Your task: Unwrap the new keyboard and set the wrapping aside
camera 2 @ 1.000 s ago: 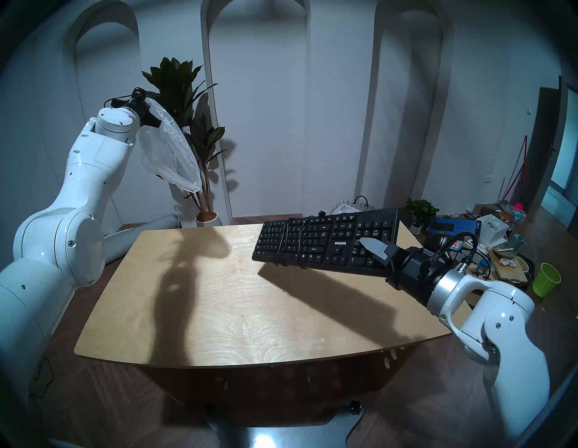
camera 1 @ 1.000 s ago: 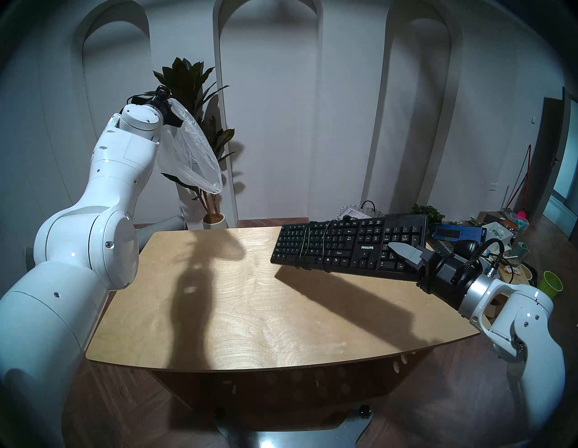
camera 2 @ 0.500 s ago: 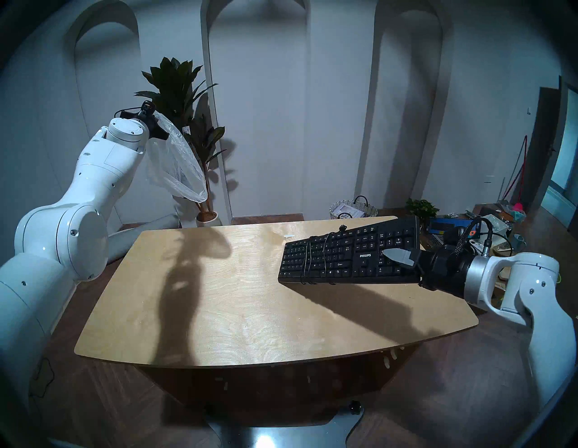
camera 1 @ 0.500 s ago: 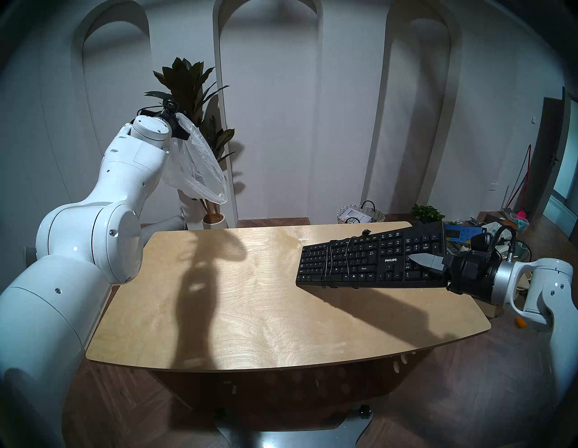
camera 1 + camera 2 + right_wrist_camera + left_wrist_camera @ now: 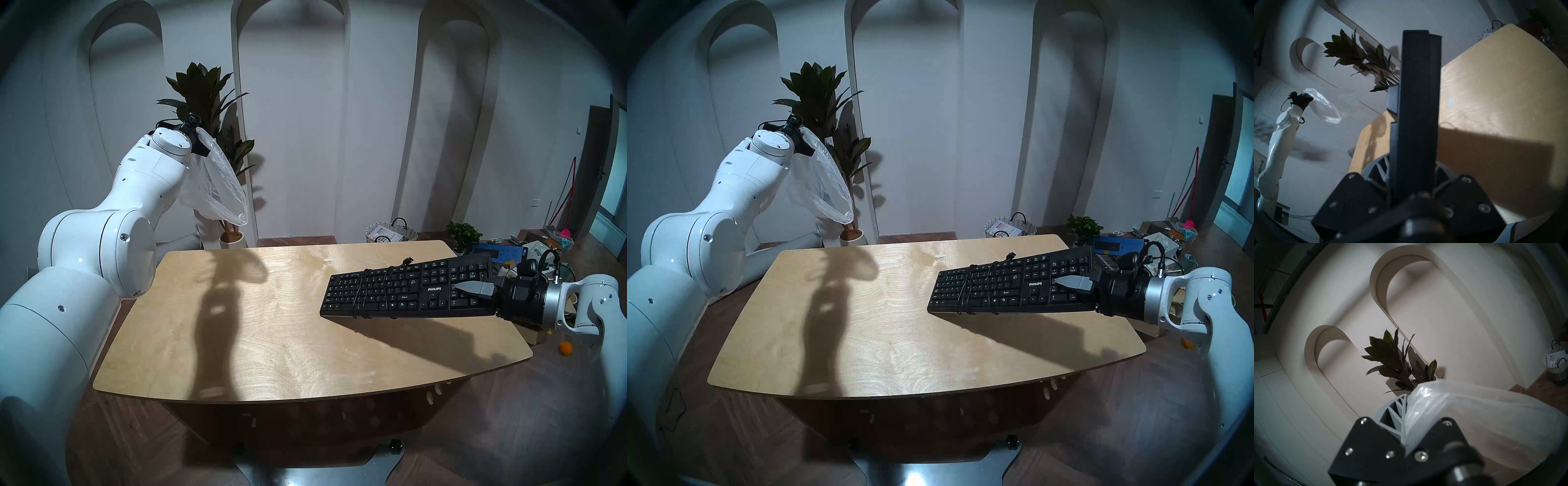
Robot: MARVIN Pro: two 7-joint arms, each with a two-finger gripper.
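Note:
The black Philips keyboard hangs in the air over the right side of the wooden table, its cable wound around its left half. My right gripper is shut on the keyboard's right end; the right wrist view shows the keyboard edge-on between the fingers. My left gripper is raised high at the back left, shut on the clear plastic wrapping, which hangs open below it. In the left wrist view the wrapping is pinched against one grey finger.
A tall potted plant stands behind the left gripper. A wicker basket and a small green plant sit behind the table. A blue box and clutter lie on the floor at right. A bit of tape lies on the table.
The right arm has carried the keyboard to the right and lowered it toward the table. The left gripper with the wrapping has come down and shifted right a little.

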